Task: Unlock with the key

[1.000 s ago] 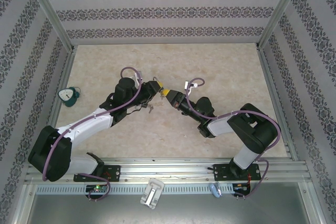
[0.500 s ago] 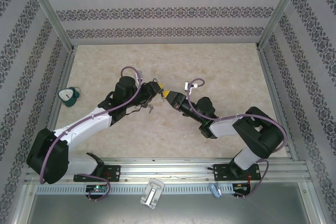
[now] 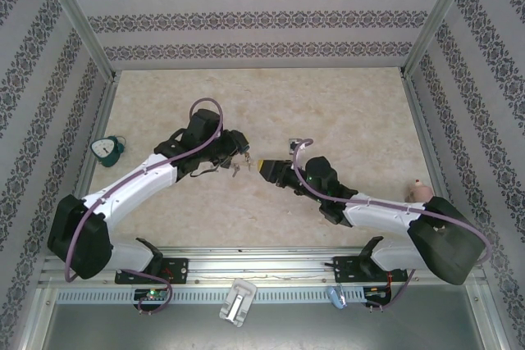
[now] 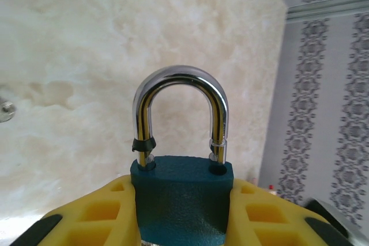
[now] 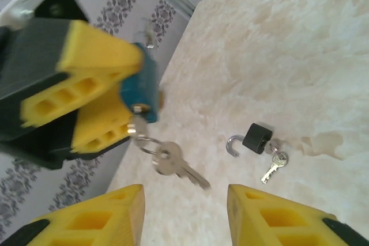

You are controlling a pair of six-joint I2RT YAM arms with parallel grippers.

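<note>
My left gripper is shut on a teal padlock, its yellow fingers pressed on both sides of the body. The chrome shackle stands upright, and its right leg shows a notch just above the hole. In the right wrist view the padlock hangs above the table with a key in its underside. A ring with a second key dangles from that key. My right gripper is open just below the keys, touching nothing. From above, the left gripper and right gripper are a short gap apart.
A small black padlock with its shackle open lies on the marble table with its own keys. A teal and white object sits by the left wall. A pinkish object sits by the right wall.
My right gripper has opened, let go of the key and pulled back down and to the right. The key stays in the padlock. The left gripper has shifted slightly left.
</note>
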